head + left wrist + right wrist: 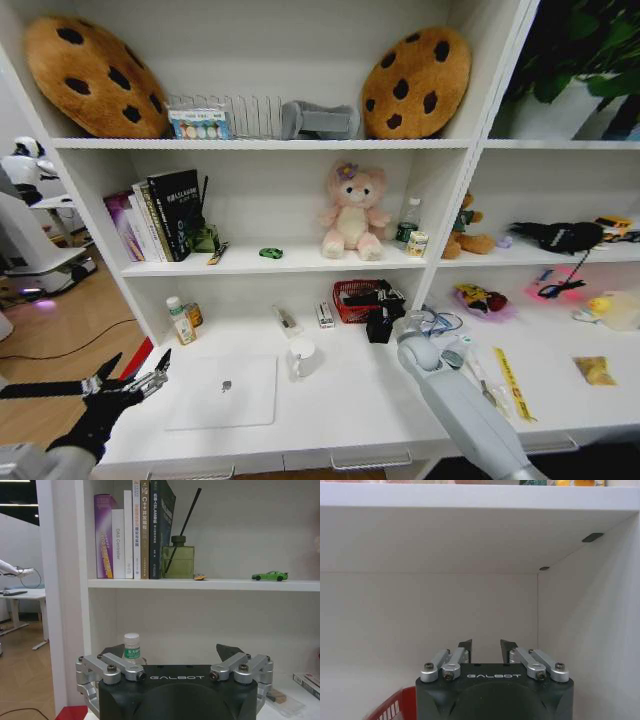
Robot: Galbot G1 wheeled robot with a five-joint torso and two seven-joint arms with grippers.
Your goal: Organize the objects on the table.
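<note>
Left gripper (pixel 135 378): I hover beside the table's (pixel 350 420) left end, fingers spread wide, holding nothing.
Right gripper (pixel 385 318): reaches to the red basket (pixel 352 298), fingers slightly parted, empty.
Laptop (pixel 224 391): closed, flat, near my left gripper.
Green toy car (pixel 270 575): parked on the shelf.

Left gripper (pixel 140 372) spread wide, low at left; right gripper (pixel 380 322) reaching forward, narrowly parted.
</note>
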